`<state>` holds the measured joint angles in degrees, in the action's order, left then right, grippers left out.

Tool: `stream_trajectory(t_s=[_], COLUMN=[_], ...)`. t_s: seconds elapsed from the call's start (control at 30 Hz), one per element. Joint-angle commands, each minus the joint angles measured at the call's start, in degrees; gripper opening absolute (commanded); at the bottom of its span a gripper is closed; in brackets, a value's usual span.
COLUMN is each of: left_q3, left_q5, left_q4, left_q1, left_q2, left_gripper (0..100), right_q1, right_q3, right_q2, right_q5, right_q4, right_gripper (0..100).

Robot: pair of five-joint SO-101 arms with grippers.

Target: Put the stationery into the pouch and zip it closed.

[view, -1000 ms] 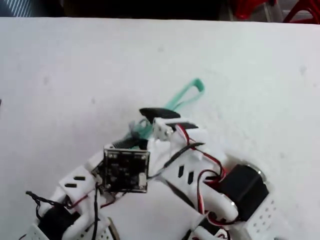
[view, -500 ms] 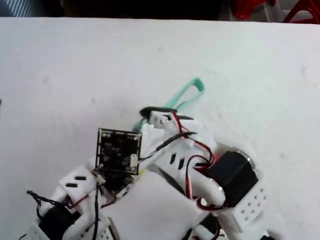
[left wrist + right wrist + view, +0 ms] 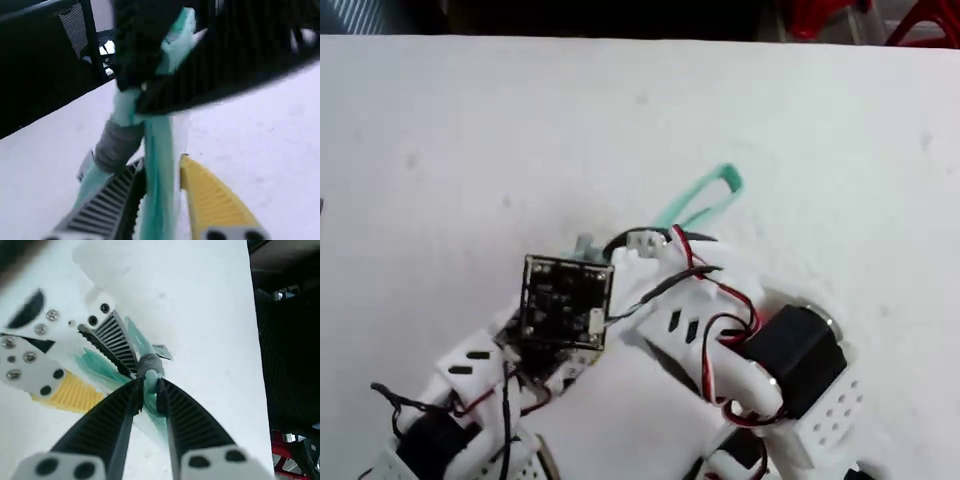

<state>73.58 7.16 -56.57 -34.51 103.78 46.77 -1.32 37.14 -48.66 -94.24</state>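
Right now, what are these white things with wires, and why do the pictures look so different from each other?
They are two white plastic robot arms, the left arm and the right arm, standing at a white table. One picture comes from a camera high above the table. The other two come from little cameras on each arm's wrist, so they look along that arm's own gripper from very close. Between the arms is a soft teal pouch. The right gripper has its black ribbed fingers pinched shut on the pouch, right beside a small grey piece that may be the zip's pull. The left gripper is at the same pouch too, from the other side.
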Motion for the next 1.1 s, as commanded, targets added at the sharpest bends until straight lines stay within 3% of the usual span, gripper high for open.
stream_trajectory(t_s=[0.0, 0.23, 0.47, 0.63, 0.9, 1.07], left_q3=[-2.9, -2.9, -2.9, -2.9, -2.8, -2.8], left_q5=[-10.9, -9.1, -6.2, -4.2, -3.9, -3.9], left_q4=[3.3, 4.7, 4.4, 2.9, 2.1, 2.1], left_q1=[0.0, 0.6, -2.8, -4.4, -4.2, -4.2], left_q2=[0.6, 0.6, 0.6, 0.6, 0.6, 0.6], left_gripper=[24, 20, 3, 2, 2, 2], right_q1=[1.1, 1.1, 0.7, 0.6, -11.2, -14.5], right_q3=[-0.6, -0.6, -0.6, -0.6, -0.2, -0.2], right_q2=[-1.2, -1.2, -1.1, -1.1, -1.2, -1.2], right_q5=[2.8, 6.2, 12.6, 14.8, 11.0, 10.3], right_q4=[1.2, 2.4, 7.4, 10.0, 11.1, 11.1], right_gripper=[1.8, 1.8, 1.8, 1.8, 1.8, 1.8])
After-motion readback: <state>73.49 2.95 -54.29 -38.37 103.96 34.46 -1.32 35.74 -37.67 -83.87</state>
